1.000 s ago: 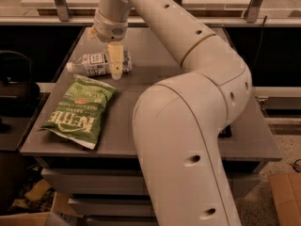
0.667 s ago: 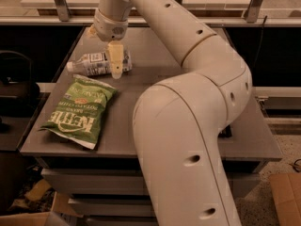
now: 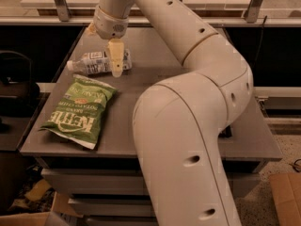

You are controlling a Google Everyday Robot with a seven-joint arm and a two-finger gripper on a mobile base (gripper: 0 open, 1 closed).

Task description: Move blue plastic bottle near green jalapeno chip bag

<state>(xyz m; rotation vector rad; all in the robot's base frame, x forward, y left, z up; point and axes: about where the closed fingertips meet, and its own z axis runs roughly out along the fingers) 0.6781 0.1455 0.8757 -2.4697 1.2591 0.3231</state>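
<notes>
**Gripper and bottle barely moved at the back of the table**

Little has shifted since a second ago. The gripper (image 3: 116,66) sits slightly higher at the back left of the table, and the bottle and the bag lie much as they did.

The small clear plastic bottle with a white cap and a pale blue-and-white label (image 3: 94,62) lies on its side on the flat, matt grey tabletop (image 3: 120,126). Its cap points left and its base points right. The body is smooth and rounded, with small dark print on the label.

The gripper comes down from above onto the bottle's base end. Its pale cream, tapered tip hangs in front of the bottle there and overlaps it. Whether the gripper is clamped on the bottle or merely set around it cannot be told.

The crinkled green "Kettle" chip bag with white lettering and a small orange emblem (image 3: 80,112) lies flat on the near left part of the table. Its foil is creased and glossy, and its top edge is angled toward the bottle. That edge is just in front of the bottle, with a narrow strip of bare table between them.

The smooth white arm (image 3: 188,126), built of thick rounded links dotted with small dark holes, fills the right foreground and curves up and over to the gripper.
</notes>
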